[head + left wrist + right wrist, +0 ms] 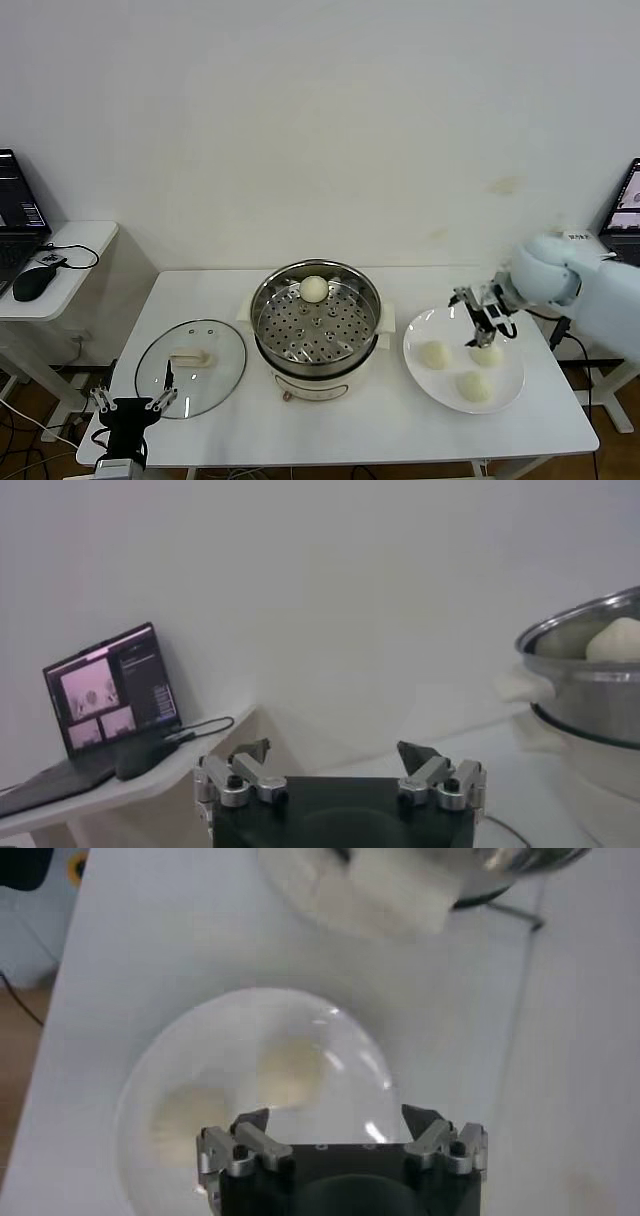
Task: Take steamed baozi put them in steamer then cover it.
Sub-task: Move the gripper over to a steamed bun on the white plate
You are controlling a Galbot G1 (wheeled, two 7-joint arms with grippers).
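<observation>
Three steamed baozi (434, 355) lie on a flat white plate (507, 398) at the near right of the white desk (400, 430), two side by side toward the back of the plate and one (474, 387) nearer the front edge. The left end effector (132, 404) hovers high over the near left corner of the desk, just in front of the glass lid (190, 367), its fingers (249, 752) spread apart and holding nothing. That clear round lid with its cream handle (190, 357) lies flat on the desk to the left of the steamer (316, 330). The right end effector (487, 326) hangs over the far side of the plate, directly above the right rear bun (487, 354); its fingers (250, 1123) are parted and empty, and the right wrist view shows the plate (140, 1098) and two pale buns (290, 1070) below it. The steamer stands in the middle of the desk, a shiny steel pot on a white base, uncovered, with its perforated tray (315, 325) exposed. One baozi (314, 289) rests on that tray at the far side of the pot, close to the rim. Farther left, on a separate small side table (75, 245), sit a black mouse (34, 283) and an open laptop (18, 215). A plain white wall (320, 120) closes the scene behind.
</observation>
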